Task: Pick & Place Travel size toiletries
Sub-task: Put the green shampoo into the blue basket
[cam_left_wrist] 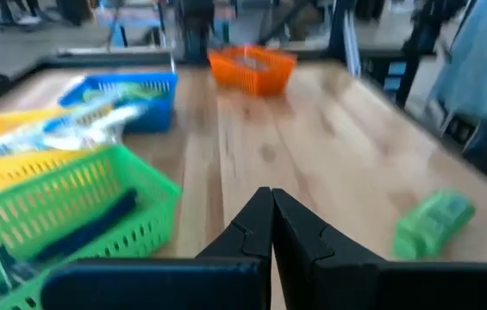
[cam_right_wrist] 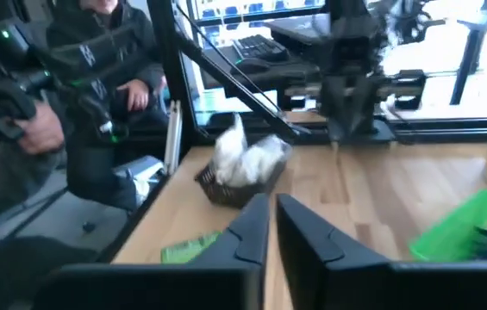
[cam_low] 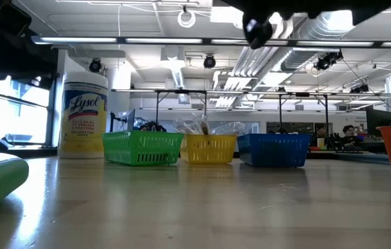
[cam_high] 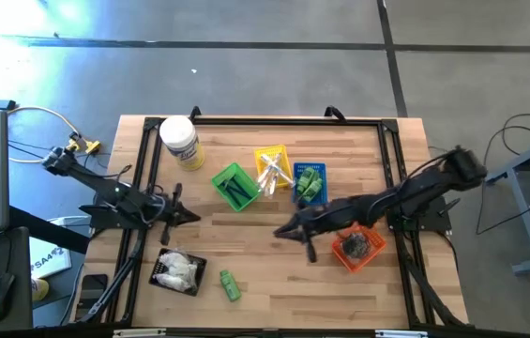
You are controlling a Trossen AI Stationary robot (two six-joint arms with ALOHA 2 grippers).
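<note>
Right gripper (cam_high: 286, 230) hangs above bare table between the orange basket (cam_high: 358, 247) and the green basket (cam_high: 234, 186), arm stretched low from the right edge; fingers nearly together with a thin gap, holding nothing. Left gripper (cam_high: 192, 216) moves over the left part of the table, fingers pressed together, empty. Green bottle (cam_high: 230, 284) lies on its side near the front edge, beside the black tray (cam_high: 158, 274) of white packets (cam_high: 178, 268).
</note>
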